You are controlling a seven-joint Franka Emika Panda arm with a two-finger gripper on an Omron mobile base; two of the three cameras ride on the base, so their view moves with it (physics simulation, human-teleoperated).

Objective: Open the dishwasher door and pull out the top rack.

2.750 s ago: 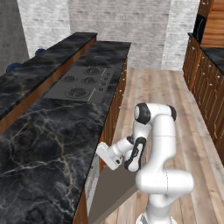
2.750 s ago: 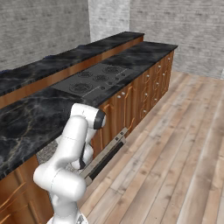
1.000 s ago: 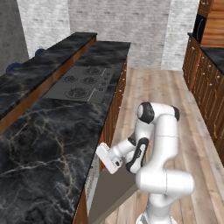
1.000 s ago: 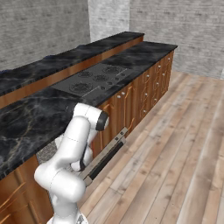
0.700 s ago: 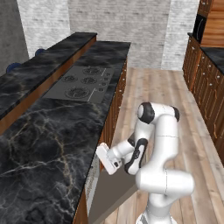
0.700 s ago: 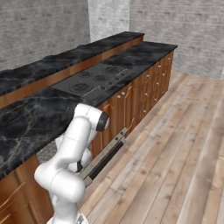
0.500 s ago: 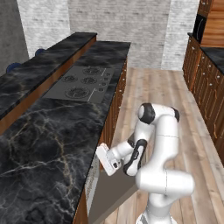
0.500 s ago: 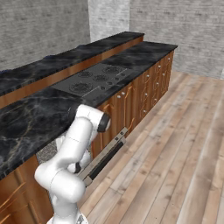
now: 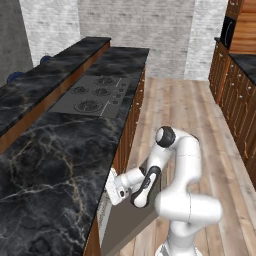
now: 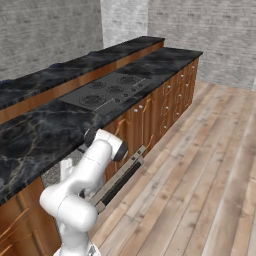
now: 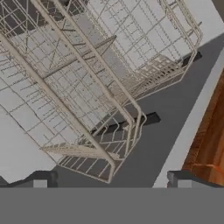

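Claw (image 9: 111, 190) reaches in under the black marble worktop (image 9: 55, 165), above the lowered dishwasher door (image 9: 131, 220). From the right, that door (image 10: 119, 180) hangs half down. Along the hand, wide-spread fingertips (image 11: 41, 178) grasp nothing, hovering before the wire rack (image 11: 100, 78).

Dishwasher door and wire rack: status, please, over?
Gripper open, holding nothing, pointed into the dishwasher. Flat grey-brown dishwasher door lowered open. Pale wire rack ahead of the jaws, not gripped. Nothing seen between jaws and rack.

Racks (image 11: 94, 83) inside, behind lowered dishwasher door (image 9: 131, 226).
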